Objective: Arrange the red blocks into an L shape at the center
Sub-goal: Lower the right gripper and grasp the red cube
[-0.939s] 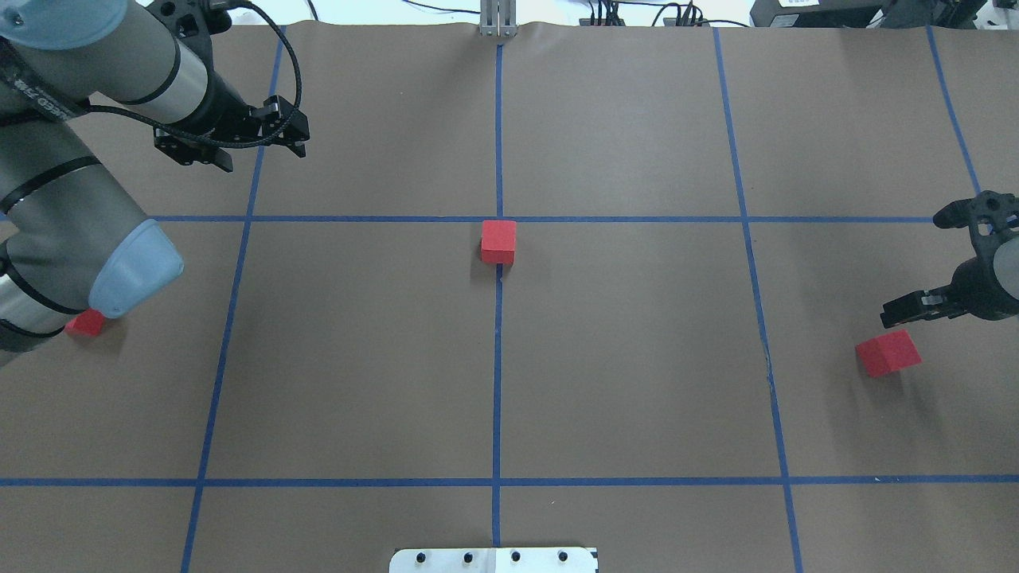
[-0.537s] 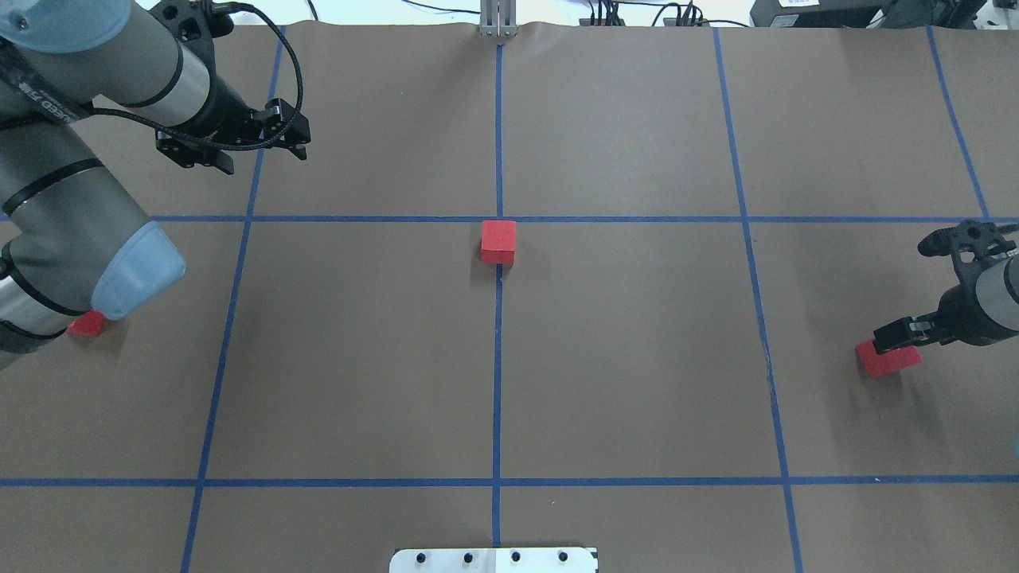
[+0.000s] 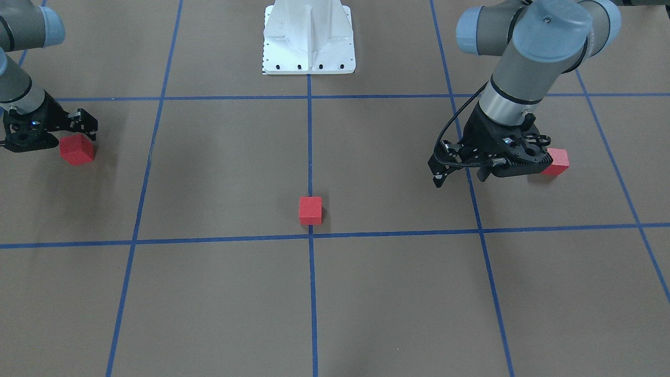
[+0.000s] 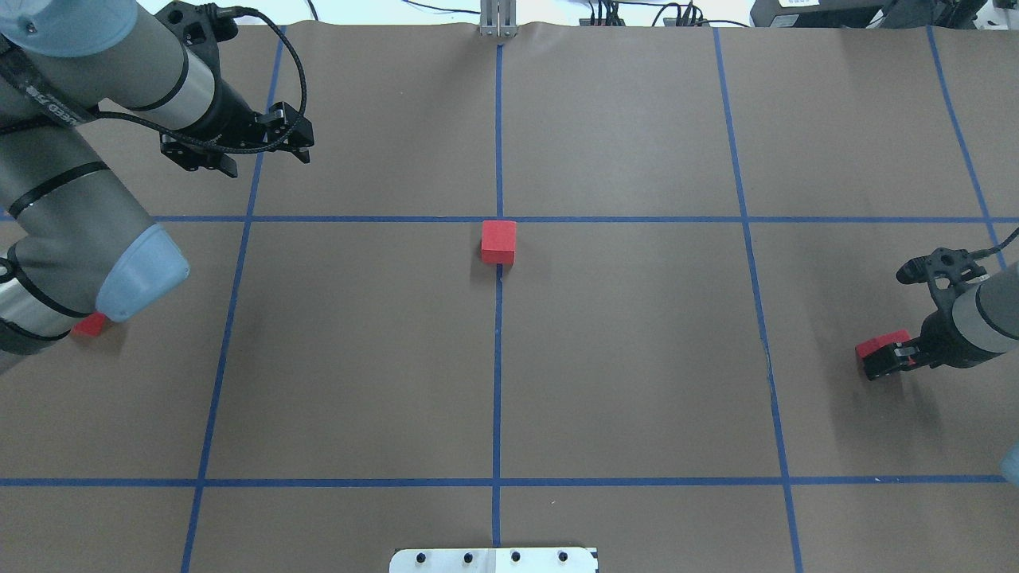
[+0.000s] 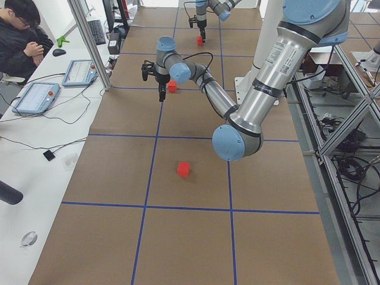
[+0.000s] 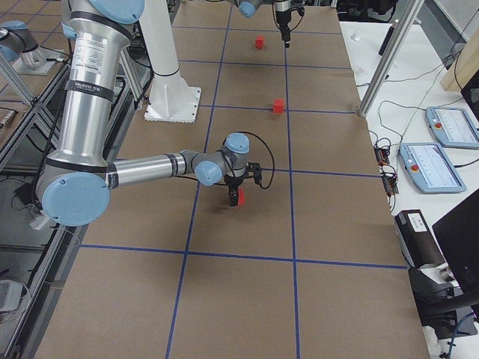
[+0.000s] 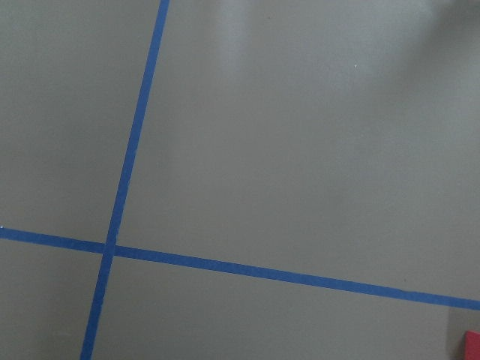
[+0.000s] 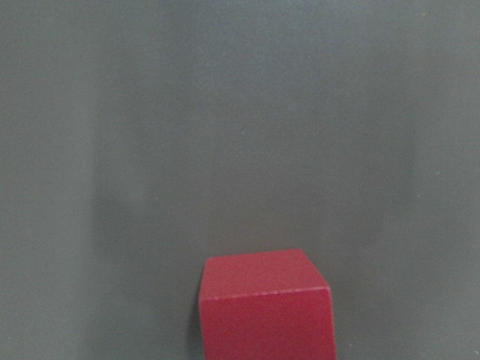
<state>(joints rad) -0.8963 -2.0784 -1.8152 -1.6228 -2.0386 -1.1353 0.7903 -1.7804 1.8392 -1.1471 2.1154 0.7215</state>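
One red block [image 4: 498, 241] [image 3: 310, 210] rests just on the robot's side of the center tape crossing [image 4: 499, 219] [image 3: 311, 236]. A second red block [image 4: 89, 325] [image 3: 556, 161] lies at the left, half hidden under my left arm's elbow. My left gripper [image 4: 265, 157] [image 3: 460, 178] hangs open and empty over the far left tape line, away from both. The third red block [image 4: 878, 345] [image 3: 77, 149] [image 8: 264, 304] sits far right. My right gripper [image 4: 885, 360] is lowered over it, open, with one finger on each side.
The robot's white base plate [image 4: 493, 559] [image 3: 308, 39] sits at the near middle edge. A person [image 5: 21, 35] sits at a side bench with tablets [image 5: 34, 98], off the brown floor. Cables and gear line the far edge [image 4: 637, 12].
My right gripper has come down and toward the robot, from beside the right block to straddling it. The left gripper drifted slightly. The blocks have not moved.
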